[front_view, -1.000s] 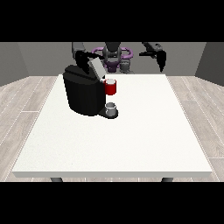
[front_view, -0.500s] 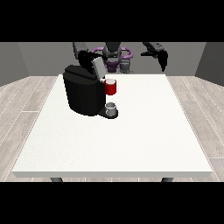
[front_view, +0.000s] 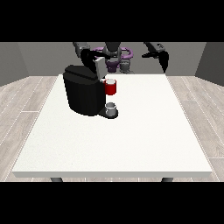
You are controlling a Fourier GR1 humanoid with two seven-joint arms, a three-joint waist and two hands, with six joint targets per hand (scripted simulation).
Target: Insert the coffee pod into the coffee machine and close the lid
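Writing or brand marks: none that I can read on the coffee machine [front_view: 84, 94], a black block standing upright toward the far side of the white table [front_view: 131, 144] and at the view's left half. Its grey lid [front_view: 99, 66] stands raised at the top rear. A red part [front_view: 110, 87] juts from the machine's side toward the view's right, with a pale top; whether that pale top is the coffee pod I cannot tell. Below it a small grey cup [front_view: 111, 108] stands upright on the machine's base, mouth up.

My hand at the view's left [front_view: 85, 54] is up behind the machine, close to the raised lid; it is dark against dark, and I cannot tell how its fingers lie or whether it holds anything. My hand at the view's right [front_view: 163, 58] hangs in the air beyond the table's far edge, well apart from the machine, fingers pointing down and relaxed, holding nothing.
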